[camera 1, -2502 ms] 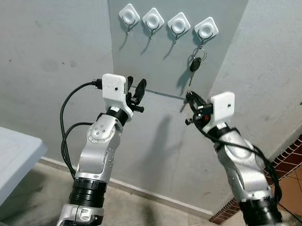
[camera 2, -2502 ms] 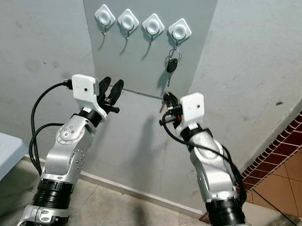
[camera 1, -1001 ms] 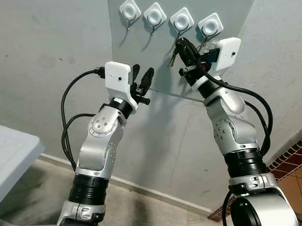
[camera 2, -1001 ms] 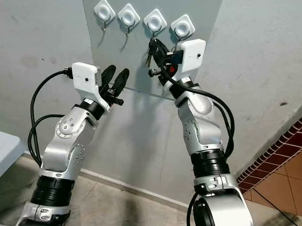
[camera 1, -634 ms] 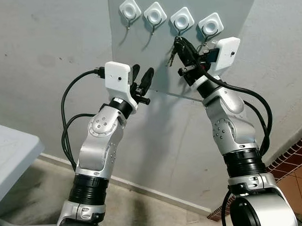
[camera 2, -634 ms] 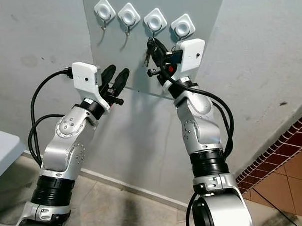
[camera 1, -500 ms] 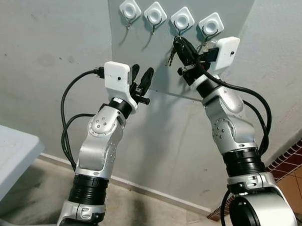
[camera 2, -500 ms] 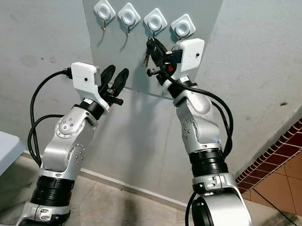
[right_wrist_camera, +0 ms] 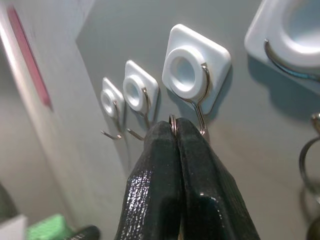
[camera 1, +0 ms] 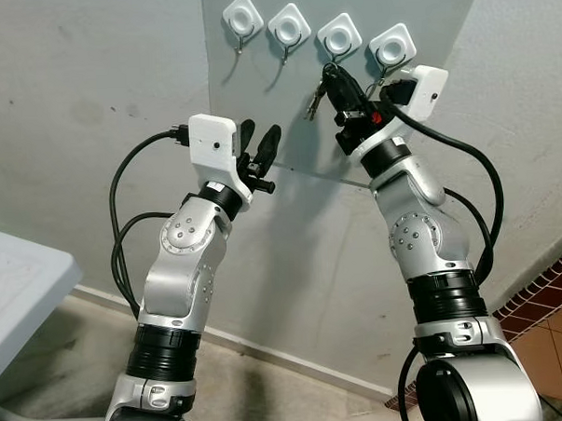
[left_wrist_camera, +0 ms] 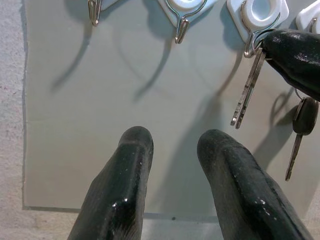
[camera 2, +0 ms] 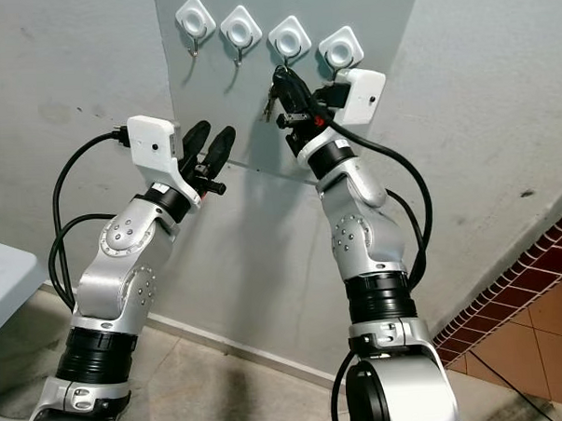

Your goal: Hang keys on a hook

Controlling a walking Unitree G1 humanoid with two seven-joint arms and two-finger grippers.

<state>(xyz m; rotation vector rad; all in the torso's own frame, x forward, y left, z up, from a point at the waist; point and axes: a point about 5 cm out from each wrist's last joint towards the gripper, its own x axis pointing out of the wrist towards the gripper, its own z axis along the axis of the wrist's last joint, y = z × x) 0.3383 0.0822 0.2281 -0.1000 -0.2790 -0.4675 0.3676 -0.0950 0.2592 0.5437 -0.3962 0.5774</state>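
I have the right end effector (right_wrist_camera: 175, 131) raised to the row of four white hooks on the grey panel (camera 1: 287, 126), its two black fingers (right_wrist_camera: 150, 175) pressed together on the ring of a bunch of keys (left_wrist_camera: 246, 90). The ring sits right at the wire tip of the third hook (right_wrist_camera: 194, 70), counting from the robot's left; I cannot tell whether it is over the wire or just touching it. The keys dangle below that hook, tilted slightly, against the panel.

A second key with a black head (left_wrist_camera: 303, 117) hangs from the fourth hook (camera 1: 390, 45), just beside the third hook on its right side.

The first hook (camera 1: 243, 16) and second hook (camera 1: 288, 24), to the left of the third hook, carry nothing.

My left end effector (left_wrist_camera: 172, 165) hovers lower down in front of the panel, below and left of the third hook, its fingers spread apart and holding nothing.
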